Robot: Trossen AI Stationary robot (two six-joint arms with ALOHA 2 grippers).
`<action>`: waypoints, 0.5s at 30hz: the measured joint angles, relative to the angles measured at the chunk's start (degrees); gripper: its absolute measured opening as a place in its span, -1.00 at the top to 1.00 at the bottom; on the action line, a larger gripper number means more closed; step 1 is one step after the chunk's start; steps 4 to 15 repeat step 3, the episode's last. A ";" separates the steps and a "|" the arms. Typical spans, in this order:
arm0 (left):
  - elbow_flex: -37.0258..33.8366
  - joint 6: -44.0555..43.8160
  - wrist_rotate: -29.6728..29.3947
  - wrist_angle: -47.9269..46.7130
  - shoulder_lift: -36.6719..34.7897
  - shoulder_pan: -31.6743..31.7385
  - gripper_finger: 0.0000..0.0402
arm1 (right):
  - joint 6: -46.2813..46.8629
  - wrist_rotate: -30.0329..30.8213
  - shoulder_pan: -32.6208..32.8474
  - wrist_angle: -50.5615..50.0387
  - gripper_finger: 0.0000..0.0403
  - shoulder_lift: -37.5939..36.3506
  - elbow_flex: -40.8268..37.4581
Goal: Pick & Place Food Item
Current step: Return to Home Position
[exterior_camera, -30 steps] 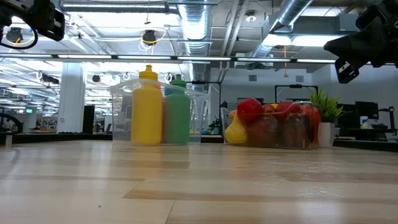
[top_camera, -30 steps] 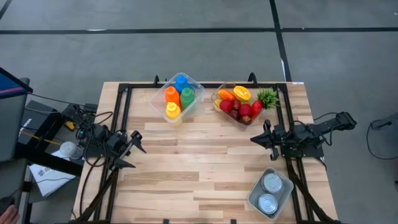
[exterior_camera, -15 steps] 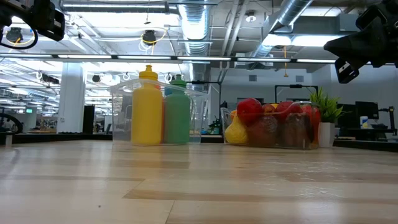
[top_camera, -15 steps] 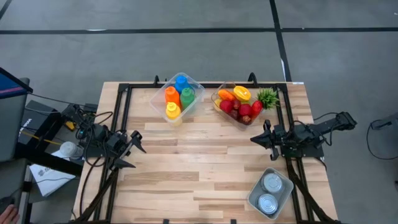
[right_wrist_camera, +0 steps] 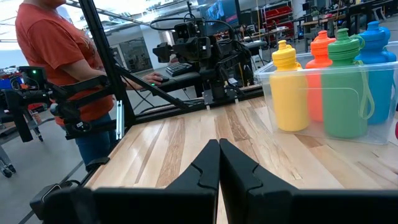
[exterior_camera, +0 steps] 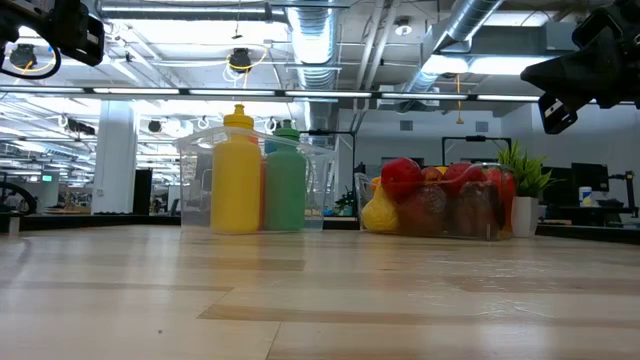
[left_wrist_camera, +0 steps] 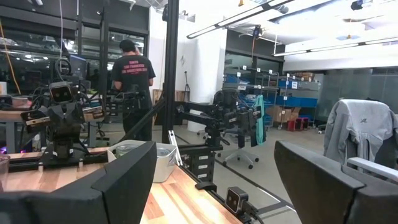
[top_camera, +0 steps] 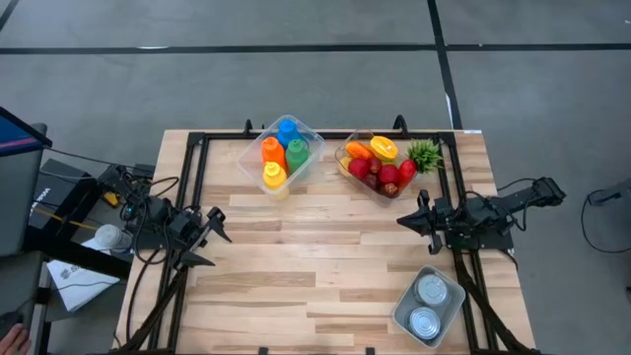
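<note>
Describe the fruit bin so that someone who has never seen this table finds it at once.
On the wooden table, look along the far edge, where two clear bins sit side by side. The fruit bin is the right one, beside a small green plant. Its neighbour holds upright coloured bottles; this one is heaped with red, orange and yellow fruit.

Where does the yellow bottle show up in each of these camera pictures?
High view: yellow bottle just left of centre, upper half.
Low view: left of centre.
Left wrist view: not in it.
Right wrist view: right side.
Shared landmark: the green bottle next to it.
</note>
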 joint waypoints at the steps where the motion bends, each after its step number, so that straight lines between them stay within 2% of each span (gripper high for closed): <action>1: 0.00 0.00 0.00 0.00 -0.02 0.00 -0.57 | 0.01 0.00 0.00 -0.01 1.00 0.00 0.00; 15: 0.00 0.00 -0.02 -0.02 -0.02 0.00 -0.57 | 0.02 0.00 0.00 0.00 1.00 -0.01 0.00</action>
